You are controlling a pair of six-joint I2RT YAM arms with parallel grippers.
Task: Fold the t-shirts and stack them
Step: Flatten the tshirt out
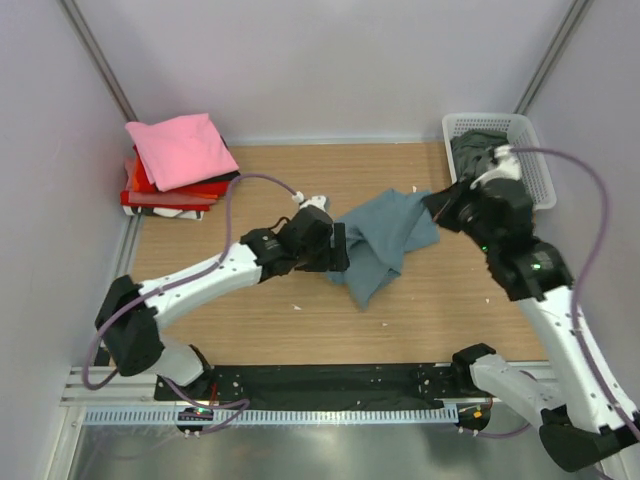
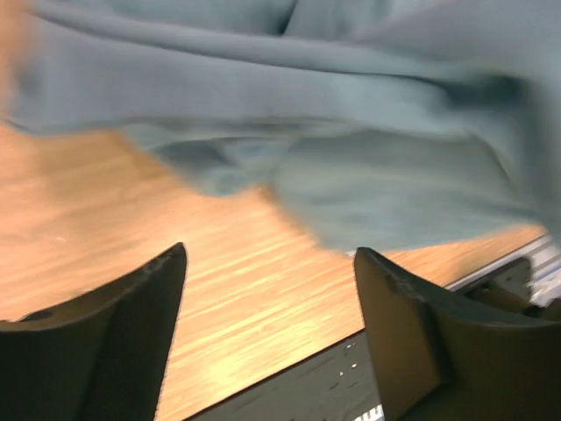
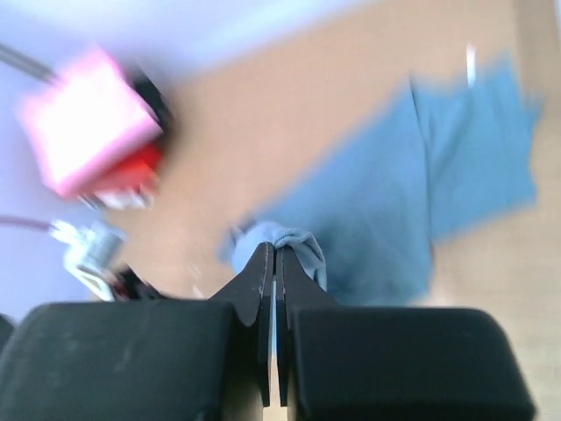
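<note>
Mid-table, blurred slate-blue t-shirt [image 1: 385, 242] pinched in right hand [image 3: 275, 251], left hand [image 2: 272, 254] wide beside it.

Soft matt cloth t-shirt [image 1: 385, 245] — wood-grain table [image 1: 260, 320]

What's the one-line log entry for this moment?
left gripper: open | right gripper: shut on blue shirt | stack: pink shirt on top | basket: dark shirt inside
</note>
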